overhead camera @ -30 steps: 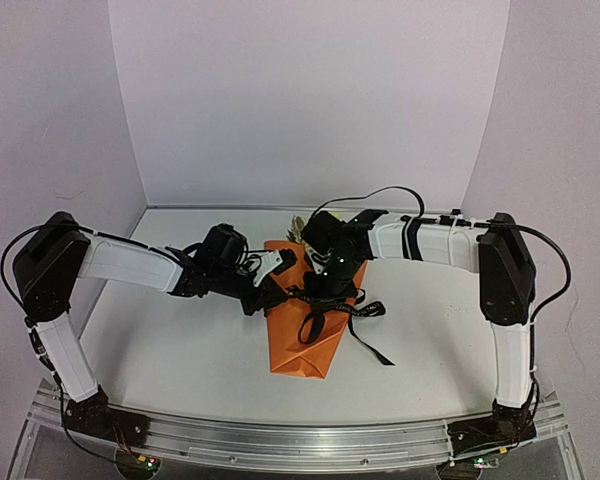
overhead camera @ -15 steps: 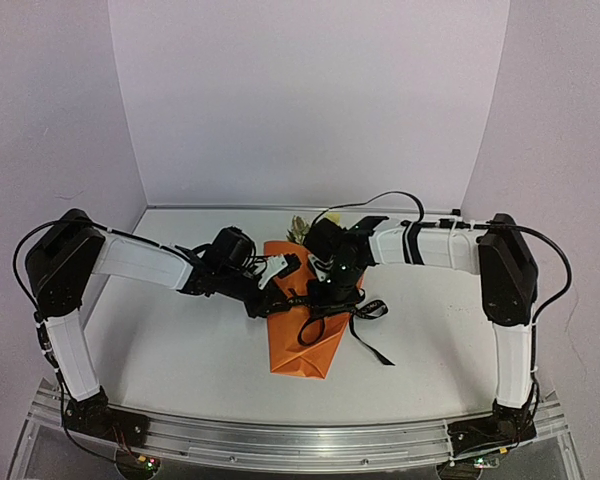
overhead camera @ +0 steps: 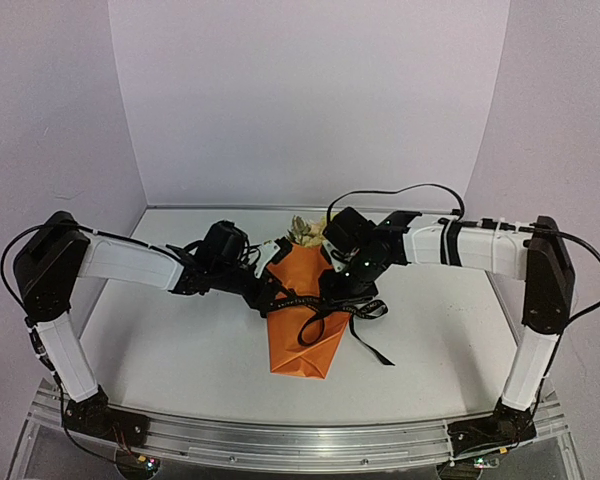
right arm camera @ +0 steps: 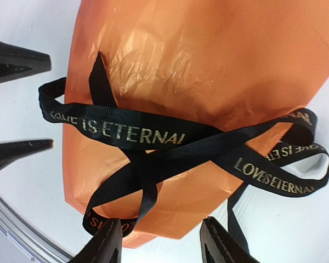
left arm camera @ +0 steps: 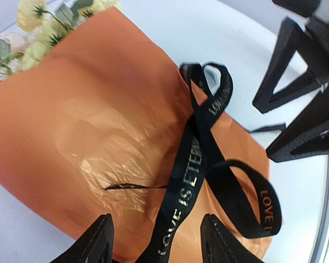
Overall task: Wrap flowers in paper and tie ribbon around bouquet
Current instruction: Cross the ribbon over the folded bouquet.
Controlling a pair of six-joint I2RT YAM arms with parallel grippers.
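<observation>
The bouquet [overhead camera: 302,318] lies flat in the middle of the bench [overhead camera: 170,350], a cone of orange paper [left arm camera: 93,120]. Its wide end points away from the arm bases and its narrow folded end points toward them. The pale yellow flowers [overhead camera: 304,230] and their green leaves show at the wide end.

The black ribbon [right arm camera: 126,131] runs across the middle of the bouquet, printed with gold lettering that reads LOVE IS ETERNAL. It crosses over itself on the paper, with loose loops spilling off the bouquet's right edge. One tail trails onto the bench beside the bouquet's narrow end.

The left end effector [left arm camera: 156,220] sits at the bouquet's left edge, about level with the ribbon crossing. Its two fingers [left arm camera: 101,241] stand apart with nothing clamped. Seen from the left wrist, the ribbon and paper lie below the gap and neither finger touches them.

The right end effector [right arm camera: 162,221] sits over the bouquet's right side, facing the left one across the cone. Its fingers [right arm camera: 219,241] are also spread and grip nothing. The ribbon crossing lies just ahead of its tips. From the right wrist, the left arm's dark fingertips point at the bouquet's left edge and stop just short of the paper.
</observation>
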